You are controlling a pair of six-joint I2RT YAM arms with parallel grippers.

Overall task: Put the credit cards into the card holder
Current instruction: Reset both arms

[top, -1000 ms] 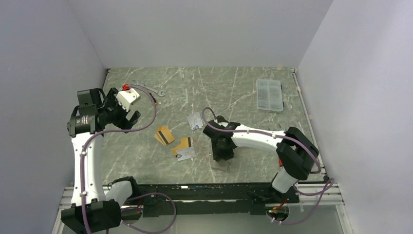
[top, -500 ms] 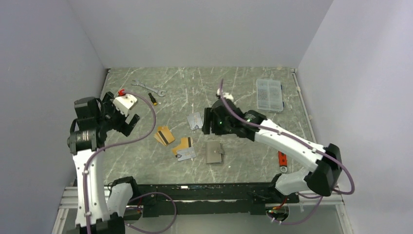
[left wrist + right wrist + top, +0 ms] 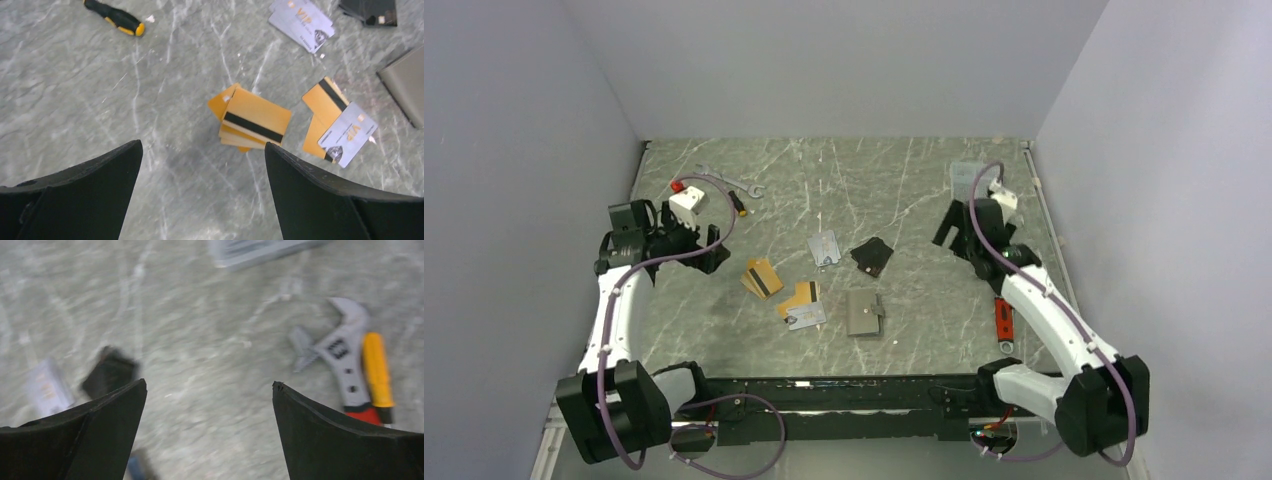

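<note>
The grey-taupe card holder [image 3: 864, 312] lies closed on the table near the front; only its corner [image 3: 407, 82] shows in the left wrist view. Credit cards lie to its left: a gold stack [image 3: 761, 278] [image 3: 252, 122], gold cards under a silver one [image 3: 800, 303] [image 3: 340, 127], and silver cards [image 3: 824, 247] [image 3: 300, 17] farther back. My left gripper [image 3: 709, 252] [image 3: 202, 145] is open and empty, just left of the gold stack. Open and empty too, my right gripper [image 3: 949, 228] [image 3: 209, 384] hangs at the right, away from the cards.
A fanned stack of black cards lies behind the holder. The right arm partly hides a clear compartment box [image 3: 977, 185] at back right. A wrench [image 3: 729, 181] and screwdriver [image 3: 739, 203] [image 3: 115, 17] sit back left. A red-handled adjustable wrench [image 3: 1004, 325] [image 3: 335, 355] lies front right.
My right gripper has opened, left the card holder on the table and swung up and back to the right. My left gripper has dropped toward the gold cards.
</note>
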